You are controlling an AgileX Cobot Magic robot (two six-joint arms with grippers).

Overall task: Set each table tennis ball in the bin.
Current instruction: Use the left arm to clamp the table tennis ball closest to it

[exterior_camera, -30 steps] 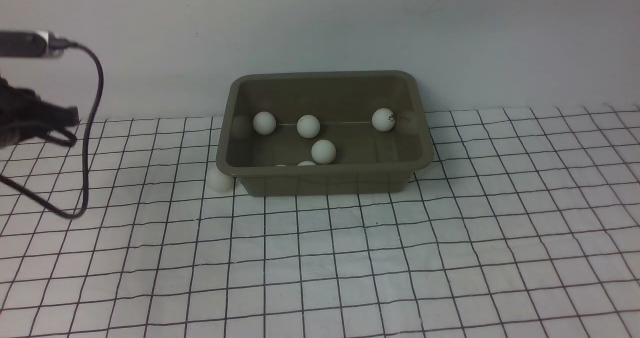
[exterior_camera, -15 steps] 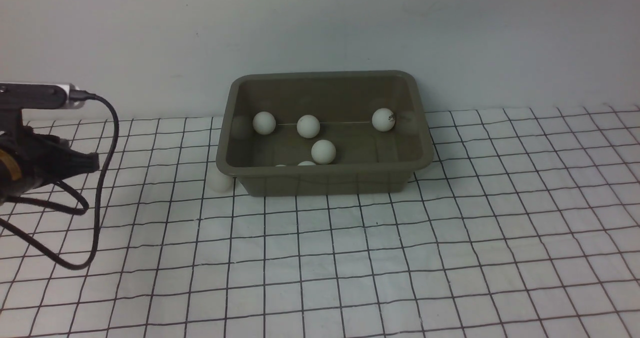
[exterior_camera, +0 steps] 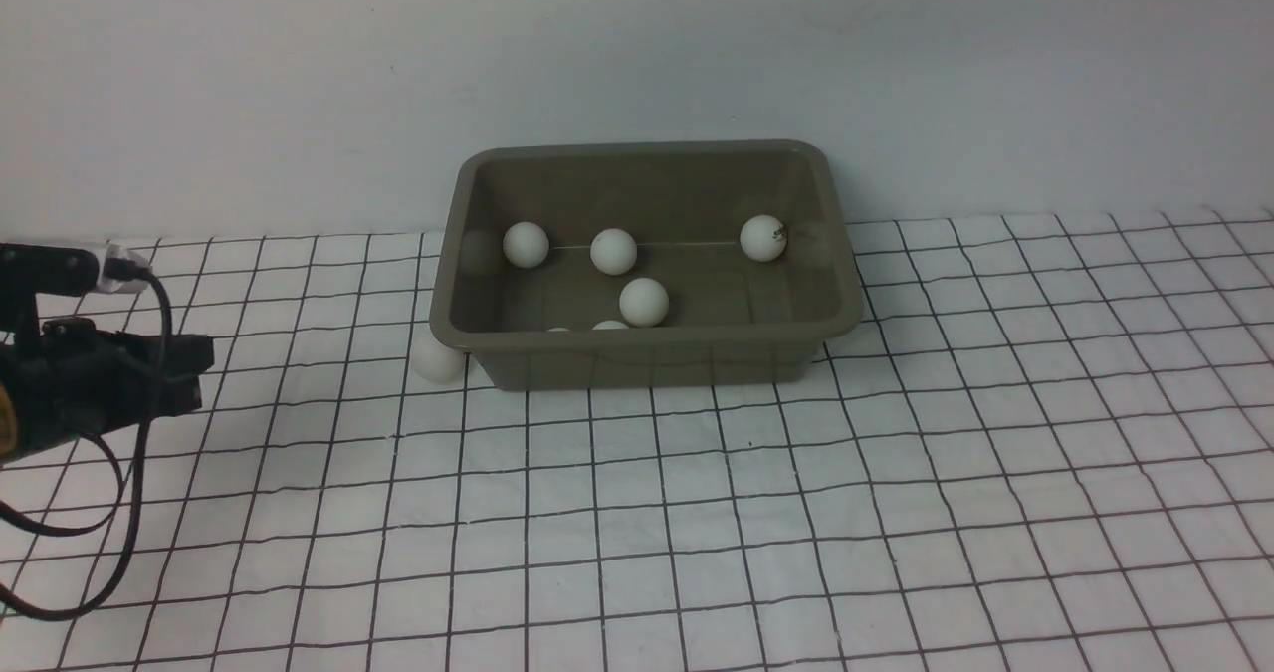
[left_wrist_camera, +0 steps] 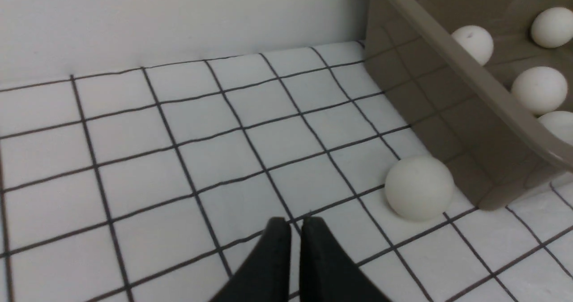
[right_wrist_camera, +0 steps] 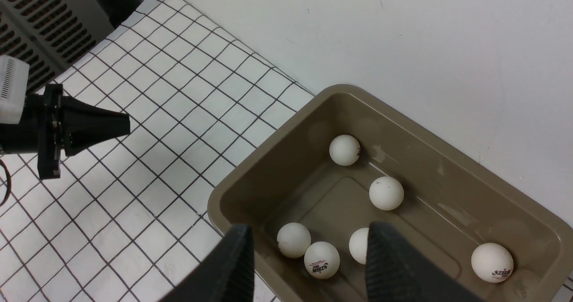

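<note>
Here, six white plastic table tennis balls [right_wrist_camera: 386, 193] lie in the rectangular olive-grey plastic bin [exterior_camera: 647, 348], a seventh ball [exterior_camera: 438, 358] sits on the gridded desk [exterior_camera: 697, 513] just beside its 8 o'clock corner, with the left fingers [left_wrist_camera: 277, 253] pressed together, empty, at 9 o'clock of that ball, and the right fingers [right_wrist_camera: 235, 261] spread, empty, above the bin.

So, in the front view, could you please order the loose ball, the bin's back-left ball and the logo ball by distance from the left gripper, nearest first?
1. Loose ball, on the table by the bin's left front corner, nearest the left gripper.
2. Back-left ball, inside the bin.
3. Logo ball, back right.
</note>
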